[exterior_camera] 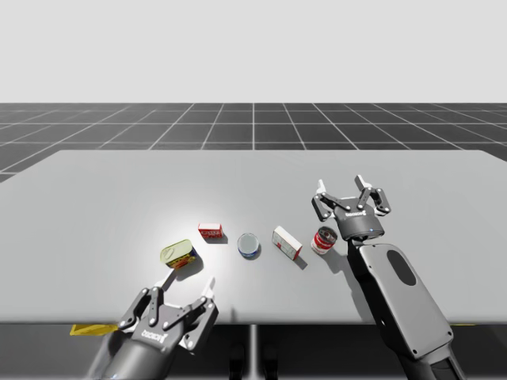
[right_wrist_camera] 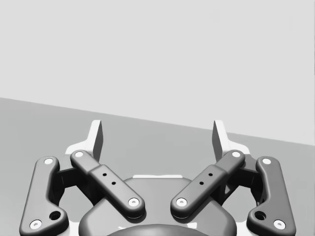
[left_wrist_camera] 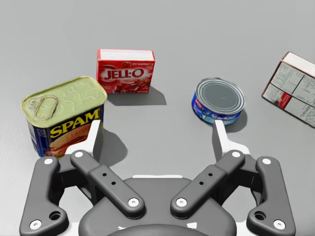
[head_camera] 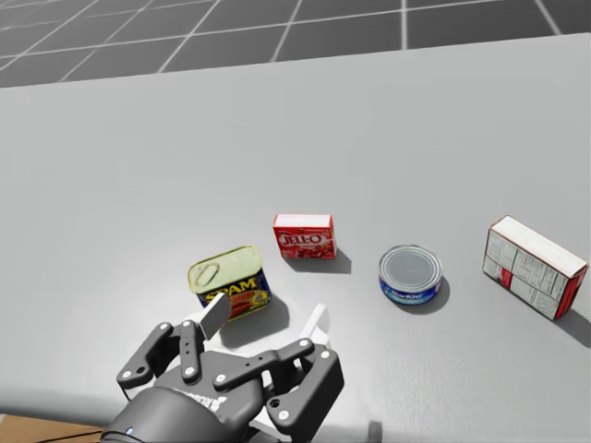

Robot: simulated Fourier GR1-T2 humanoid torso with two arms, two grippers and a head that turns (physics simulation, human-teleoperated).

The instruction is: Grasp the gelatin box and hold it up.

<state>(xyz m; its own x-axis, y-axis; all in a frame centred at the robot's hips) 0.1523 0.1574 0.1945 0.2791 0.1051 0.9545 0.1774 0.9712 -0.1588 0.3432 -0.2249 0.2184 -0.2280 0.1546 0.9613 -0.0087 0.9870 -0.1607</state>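
The gelatin box (exterior_camera: 210, 231) (head_camera: 304, 236) (left_wrist_camera: 125, 71) is small and red and stands upright on the grey table (exterior_camera: 119, 198), left of centre. My left gripper (exterior_camera: 188, 282) (head_camera: 266, 318) (left_wrist_camera: 157, 130) hovers open near the table's front edge, a short way in front of the box, with nothing between its fingers. One of its fingers stands close beside a yellow-topped blue rectangular can (exterior_camera: 179, 254) (left_wrist_camera: 64, 113). My right gripper (exterior_camera: 341, 184) (right_wrist_camera: 157, 130) is open and empty at the right, pointing away over the far table.
A blue round can (exterior_camera: 249, 245) (left_wrist_camera: 218, 101) sits right of the gelatin box. Further right lie a white and red box (exterior_camera: 287, 242) (left_wrist_camera: 293, 88) and a red and white round can (exterior_camera: 324, 240) against my right wrist.
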